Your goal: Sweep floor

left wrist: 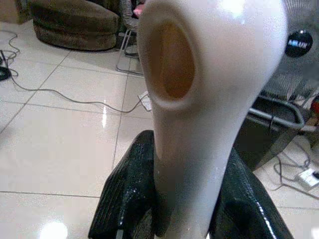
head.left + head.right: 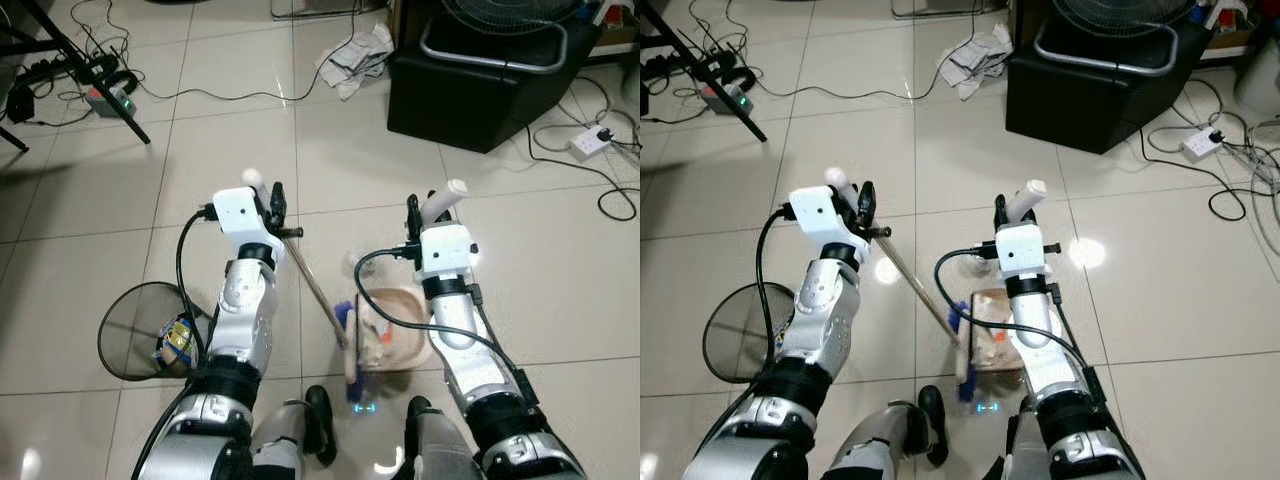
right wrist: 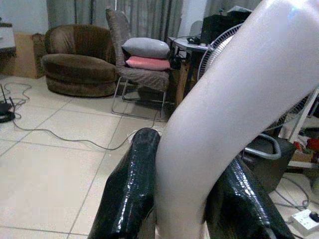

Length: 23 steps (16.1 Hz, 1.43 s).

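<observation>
Left eye view: the tiled floor (image 2: 560, 260) spreads out, a black box (image 2: 480, 85) sitting ahead. Down by the robot's feet a dustpan (image 2: 400, 335) rests with its white handle (image 3: 224, 114) clamped in the right claw (image 2: 430, 212). The left claw (image 2: 268, 198) grips the broom (image 2: 318, 290) by its white grip (image 1: 204, 99), brush end at the pan.

Broom (image 2: 318, 290) beside dustpan (image 2: 400, 325)
</observation>
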Available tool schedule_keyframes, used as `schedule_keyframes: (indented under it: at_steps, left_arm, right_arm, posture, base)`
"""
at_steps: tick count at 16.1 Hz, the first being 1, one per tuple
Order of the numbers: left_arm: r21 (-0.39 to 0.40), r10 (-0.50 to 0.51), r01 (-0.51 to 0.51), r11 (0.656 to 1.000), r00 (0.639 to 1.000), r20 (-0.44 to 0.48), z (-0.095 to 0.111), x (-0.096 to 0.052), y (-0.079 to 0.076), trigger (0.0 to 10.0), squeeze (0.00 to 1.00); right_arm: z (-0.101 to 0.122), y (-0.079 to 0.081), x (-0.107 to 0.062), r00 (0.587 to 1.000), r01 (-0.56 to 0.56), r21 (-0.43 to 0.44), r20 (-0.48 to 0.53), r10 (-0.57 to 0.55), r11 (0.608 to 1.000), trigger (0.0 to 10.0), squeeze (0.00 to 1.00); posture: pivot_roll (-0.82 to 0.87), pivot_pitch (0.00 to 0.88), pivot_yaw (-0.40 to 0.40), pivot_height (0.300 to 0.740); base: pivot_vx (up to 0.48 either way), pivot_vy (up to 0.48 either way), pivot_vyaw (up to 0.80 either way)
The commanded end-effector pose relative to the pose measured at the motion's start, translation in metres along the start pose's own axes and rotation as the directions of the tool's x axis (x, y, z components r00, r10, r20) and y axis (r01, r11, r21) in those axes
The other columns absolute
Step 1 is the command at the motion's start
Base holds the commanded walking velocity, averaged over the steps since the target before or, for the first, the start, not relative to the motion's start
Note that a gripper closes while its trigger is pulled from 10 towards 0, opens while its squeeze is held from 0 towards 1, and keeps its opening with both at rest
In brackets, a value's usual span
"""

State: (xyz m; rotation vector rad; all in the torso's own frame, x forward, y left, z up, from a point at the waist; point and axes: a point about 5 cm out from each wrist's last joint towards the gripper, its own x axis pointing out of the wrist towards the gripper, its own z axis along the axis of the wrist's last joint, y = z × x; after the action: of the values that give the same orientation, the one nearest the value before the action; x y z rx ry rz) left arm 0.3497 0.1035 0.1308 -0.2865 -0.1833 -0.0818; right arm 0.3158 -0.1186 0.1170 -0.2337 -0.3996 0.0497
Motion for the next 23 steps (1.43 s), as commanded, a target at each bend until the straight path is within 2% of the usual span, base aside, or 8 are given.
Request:
schedule_keyframes:
  at_steps: [1, 4, 9, 14, 16, 19, 21, 23]
  left_arm:
    - [-0.068, -0.009, 0.007, 0.998, 1.000, -0.025, -0.006, -0.002, -0.003, 10.0, 0.00]
    - [-0.181, -0.165, 0.169, 0.969, 0.986, 0.037, 0.012, 0.006, -0.021, 10.0, 0.00]
    - [-0.078, -0.401, 0.405, 0.911, 0.914, 0.065, 0.029, 0.007, -0.019, 10.0, 0.00]
    - [0.079, -0.643, 0.639, 0.765, 0.765, 0.047, 0.077, 0.015, -0.005, 10.0, 0.00]
    - [0.071, -0.664, 0.661, 0.747, 0.745, 0.064, 0.089, 0.019, -0.003, 10.0, 0.00]
    - [-0.014, -0.738, 0.745, 0.667, 0.663, 0.123, 0.131, 0.026, 0.000, 10.0, 0.00]
    - [-0.003, -0.736, 0.743, 0.669, 0.663, 0.136, 0.147, 0.032, 0.009, 10.0, 0.00]
    - [0.111, -0.699, 0.690, 0.715, 0.706, 0.111, 0.158, 0.040, 0.028, 10.0, 0.00]
  right_arm:
    - [0.005, 0.006, 0.001, 0.999, -0.014, 0.027, 0.032, 0.013, 1.000, 10.0, 0.00]
    - [0.005, -0.001, 0.002, 0.999, -0.001, 0.038, 0.038, 0.000, 0.999, 10.0, 0.00]
    - [-0.003, -0.019, -0.007, 0.997, 0.077, 0.046, 0.010, -0.077, 0.996, 10.0, 0.00]
    - [-0.007, -0.032, -0.013, 0.990, 0.141, 0.055, 0.001, -0.141, 0.989, 10.0, 0.00]
    - [-0.007, -0.032, -0.014, 0.989, 0.147, 0.061, 0.002, -0.147, 0.987, 10.0, 0.00]
    - [-0.007, -0.034, -0.018, 0.988, 0.153, 0.069, 0.002, -0.153, 0.986, 10.0, 0.00]
    - [-0.008, -0.036, -0.020, 0.987, 0.162, 0.072, -0.002, -0.162, 0.984, 10.0, 0.00]
    - [-0.008, -0.038, -0.021, 0.986, 0.166, 0.082, -0.001, -0.167, 0.983, 10.0, 0.00]
  posture:
    - [0.05, 0.238, 0.113, 0.740]
    - [0.04, 0.198, 0.110, 0.740]
    - [0.04, 0.160, 0.112, 0.740]
    - [0.05, 0.141, 0.125, 0.740]
    - [0.06, 0.139, 0.126, 0.740]
    - [0.07, 0.134, 0.133, 0.740]
    - [0.07, 0.131, 0.138, 0.740]
    - [0.07, 0.127, 0.140, 0.740]
  base:
    - [0.000, 0.000, 0.00]
    - [0.000, 0.000, 0.00]
    - [0.000, 0.000, 0.00]
    - [0.000, 0.000, 0.00]
    - [0.000, 0.000, 0.00]
    - [0.000, 0.000, 0.00]
    - [0.000, 0.000, 0.00]
    - [0.000, 0.000, 0.00]
